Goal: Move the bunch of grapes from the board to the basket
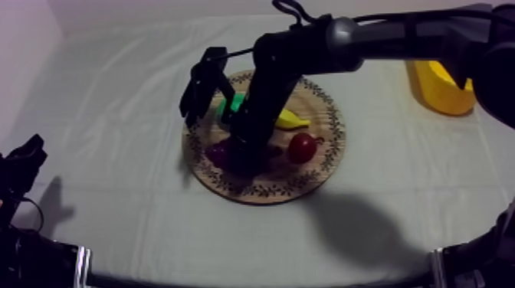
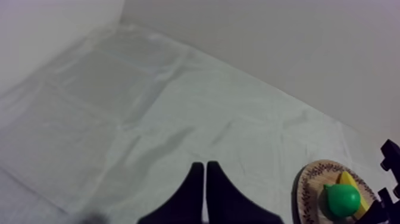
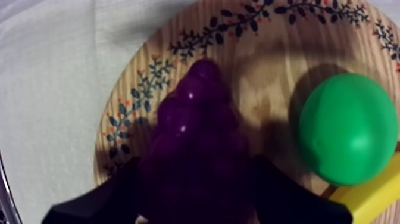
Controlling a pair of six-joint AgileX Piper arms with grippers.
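The purple bunch of grapes (image 3: 196, 119) lies on the round wooden board (image 3: 256, 42) near its patterned rim. My right gripper (image 3: 196, 170) is down over it, one black finger to each side, closing on the bunch, which rests on the wood. From above, my right gripper (image 1: 237, 157) reaches down from the upper right onto the board (image 1: 322, 172), and the grapes (image 1: 218, 153) peek out at its left. The yellow basket (image 1: 441, 88) stands at the far right. My left gripper (image 2: 205, 182) is shut on nothing, low at the left (image 1: 24, 157).
On the board also lie a green pear (image 3: 348, 128), a banana (image 1: 292, 120) and a small red fruit (image 1: 302, 147). The pear (image 2: 341, 199) and banana (image 2: 348, 179) show beyond my left gripper. Bare cloth (image 1: 115, 99) spreads left of the board.
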